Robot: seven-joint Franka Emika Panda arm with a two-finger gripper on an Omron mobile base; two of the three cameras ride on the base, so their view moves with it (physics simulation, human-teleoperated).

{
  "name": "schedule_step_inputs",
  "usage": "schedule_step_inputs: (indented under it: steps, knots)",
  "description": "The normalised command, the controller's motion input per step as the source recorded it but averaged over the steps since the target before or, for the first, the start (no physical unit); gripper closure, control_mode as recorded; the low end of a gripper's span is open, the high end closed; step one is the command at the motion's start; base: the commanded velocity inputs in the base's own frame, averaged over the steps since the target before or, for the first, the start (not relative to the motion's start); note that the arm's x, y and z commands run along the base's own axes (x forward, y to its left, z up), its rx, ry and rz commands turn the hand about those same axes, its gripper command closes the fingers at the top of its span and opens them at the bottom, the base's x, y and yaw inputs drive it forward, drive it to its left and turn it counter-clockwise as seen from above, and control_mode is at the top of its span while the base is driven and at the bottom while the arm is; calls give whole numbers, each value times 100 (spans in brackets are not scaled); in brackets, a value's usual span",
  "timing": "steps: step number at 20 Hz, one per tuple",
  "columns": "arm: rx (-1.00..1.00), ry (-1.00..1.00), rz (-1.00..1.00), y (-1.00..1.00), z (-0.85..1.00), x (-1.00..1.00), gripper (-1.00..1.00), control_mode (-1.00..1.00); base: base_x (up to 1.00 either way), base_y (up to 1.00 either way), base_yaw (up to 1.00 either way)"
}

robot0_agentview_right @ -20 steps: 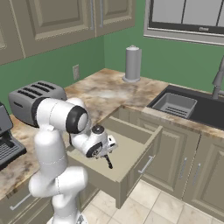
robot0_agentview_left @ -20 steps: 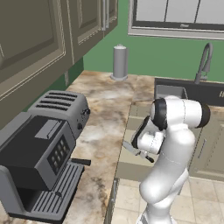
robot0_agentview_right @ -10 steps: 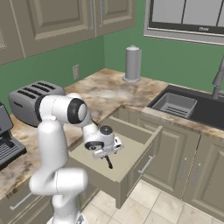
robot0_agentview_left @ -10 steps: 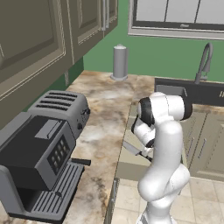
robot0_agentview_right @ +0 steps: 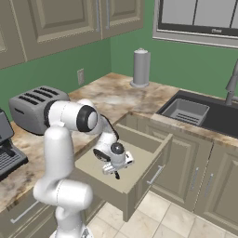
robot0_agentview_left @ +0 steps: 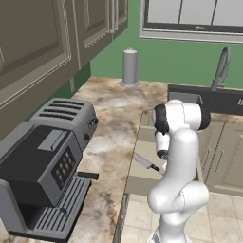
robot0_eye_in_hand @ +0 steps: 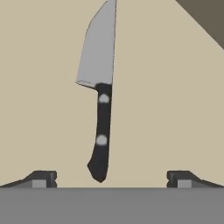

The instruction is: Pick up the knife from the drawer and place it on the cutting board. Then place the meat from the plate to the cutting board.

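Observation:
The knife (robot0_eye_in_hand: 101,100) lies flat on the tan floor of the open drawer (robot0_eye_in_hand: 175,109), its silver-grey blade pointing away from the hand and its black handle towards it. My gripper (robot0_eye_in_hand: 111,179) hangs just above, jaws open wide, with the butt of the handle roughly midway between the fingertips (robot0_eye_in_hand: 41,178). From the left base, the knife (robot0_agentview_left: 144,162) shows beside my lowered hand. From the right base, the gripper (robot0_agentview_right: 115,170) points down into the drawer (robot0_agentview_right: 90,160). The cutting board, the plate and the meat are out of view.
A toaster (robot0_agentview_left: 66,118) and a coffee machine (robot0_agentview_left: 42,175) stand on the marble counter at the left. A paper towel roll (robot0_agentview_left: 130,66) stands at the back wall. The sink (robot0_agentview_right: 186,111) with its faucet (robot0_agentview_left: 220,66) lies to the right of the drawer.
The arm has swung its hand further over the drawer and lower, towards the knife. The jaws stayed open.

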Motion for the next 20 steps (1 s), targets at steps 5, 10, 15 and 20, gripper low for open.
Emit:
schedule_step_inputs:
  steps: [5, 10, 15, 20]
  knots:
    - [0, -2, 0, 0, -1, 0, -100, -100, 0, 0, 0]
    - [0, 0, 0, 0, -14, 18, -100, -100, 0, 0, 0]
    - [0, 4, 0, 0, 0, 50, -100, -100, 0, 0, 0]
    - [0, 5, 0, 0, 0, 33, -100, -100, 0, 0, 0]
